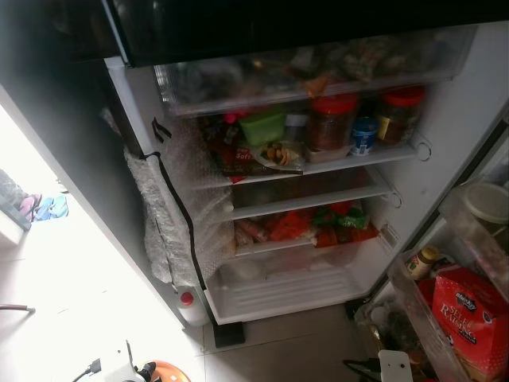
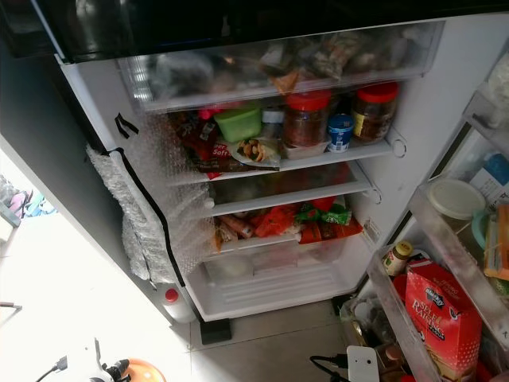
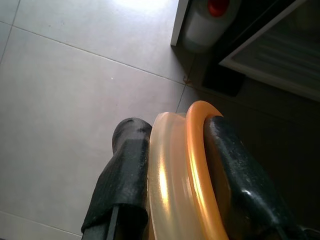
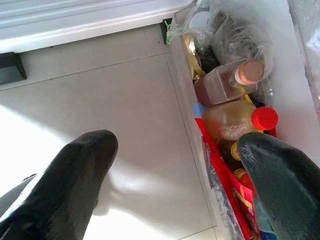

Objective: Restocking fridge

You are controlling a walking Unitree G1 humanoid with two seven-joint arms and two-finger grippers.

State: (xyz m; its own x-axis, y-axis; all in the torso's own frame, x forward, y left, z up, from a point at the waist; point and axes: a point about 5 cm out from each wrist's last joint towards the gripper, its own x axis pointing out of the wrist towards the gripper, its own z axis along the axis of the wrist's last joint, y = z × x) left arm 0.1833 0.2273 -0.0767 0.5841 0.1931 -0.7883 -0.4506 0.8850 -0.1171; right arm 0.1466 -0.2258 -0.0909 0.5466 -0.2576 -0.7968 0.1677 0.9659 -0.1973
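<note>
At the far left, low over the tiled floor (image 3: 75, 100), the left gripper (image 3: 177, 165) has its two black fingers clamped on the rim of an orange-lidded container (image 3: 192, 170), the item to be stocked; its orange edge peeks into the bottom of the head view near the fridge's lower left corner. The hold is thin and edge-on, so I judge a swing or a knock against the fridge (image 1: 294, 207) wall could twist the container loose. The shelves look crowded, with red-capped jars (image 1: 334, 119) along the upper shelf's front edge; pushing in blind might topple them. To the right, the right gripper (image 4: 175, 175) hangs by the door's bottom bin, fingers wide apart, empty, above bottles (image 4: 235, 115).
</note>
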